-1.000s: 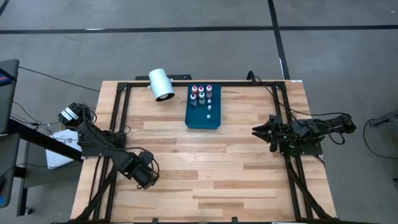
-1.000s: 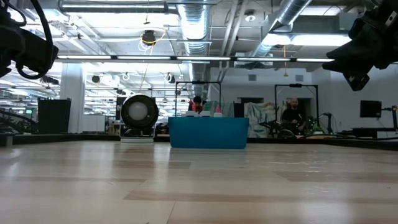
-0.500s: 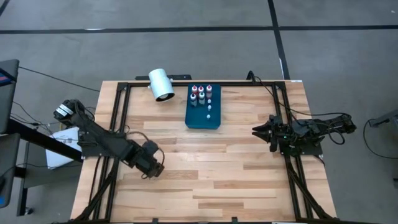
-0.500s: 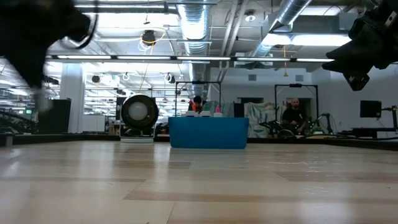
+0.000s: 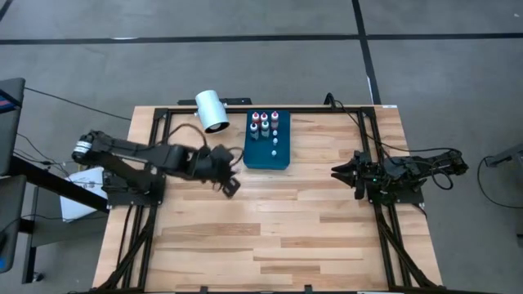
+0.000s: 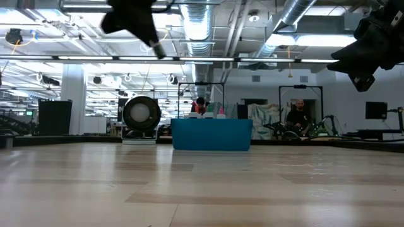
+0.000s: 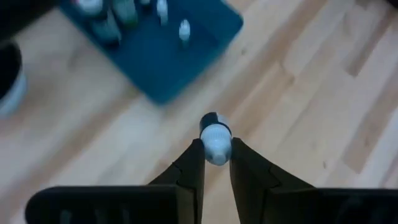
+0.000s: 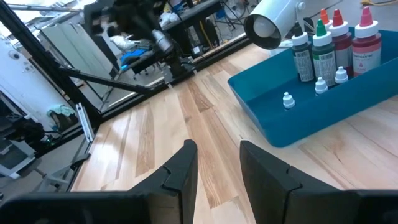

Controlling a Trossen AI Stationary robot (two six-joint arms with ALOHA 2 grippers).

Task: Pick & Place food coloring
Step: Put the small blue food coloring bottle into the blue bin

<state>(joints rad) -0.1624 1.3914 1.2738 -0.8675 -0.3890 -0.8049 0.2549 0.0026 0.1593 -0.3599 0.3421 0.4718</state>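
Reaching over the wooden worktop [image 5: 270, 220], the left pincer [image 7: 216, 155] is clamped on a small white-capped food coloring bottle [image 7: 215, 133], held in the air just left of the blue tray [image 5: 267, 155]. Several more bottles [image 5: 264, 124] stand upright at the tray's far end, red and green ones among them. A white cylinder [image 5: 212, 110] lies on its side left of the tray. The right pincer [image 8: 214, 163] hangs at the worktop's right edge, fingers partly apart and holding nothing
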